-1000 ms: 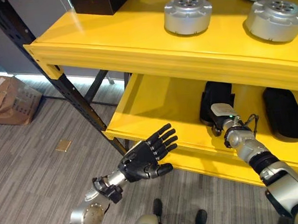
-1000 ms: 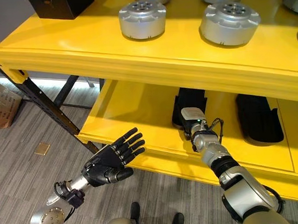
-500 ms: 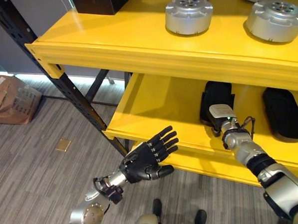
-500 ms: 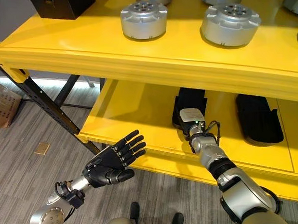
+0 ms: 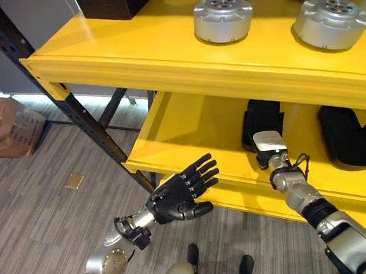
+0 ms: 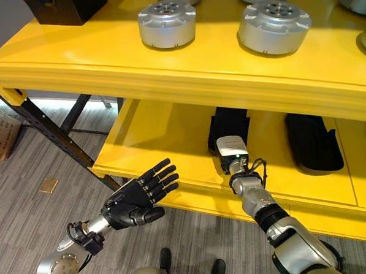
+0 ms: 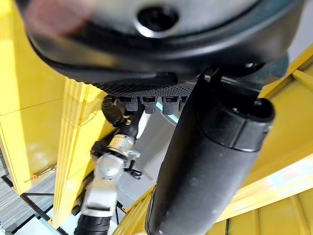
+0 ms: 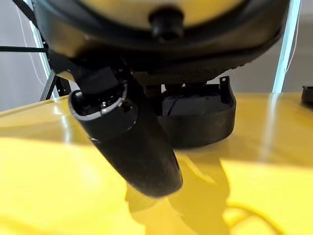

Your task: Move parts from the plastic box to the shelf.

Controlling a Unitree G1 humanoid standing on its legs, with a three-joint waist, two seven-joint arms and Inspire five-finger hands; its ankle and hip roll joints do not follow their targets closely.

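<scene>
Our right hand [image 5: 271, 152] sits lower centre-right, reaching into the lower shelf [image 5: 189, 133] at the black part [image 5: 263, 117], which runs lengthwise away from us; can't tell whether the fingers grip it. Left hand [image 5: 177, 192], lower centre, hangs spread and empty, well apart.

No legible text, labels or numbers anywhere; the cardboard box [image 5: 10, 124] on the floor bears a label too small to read.
</scene>
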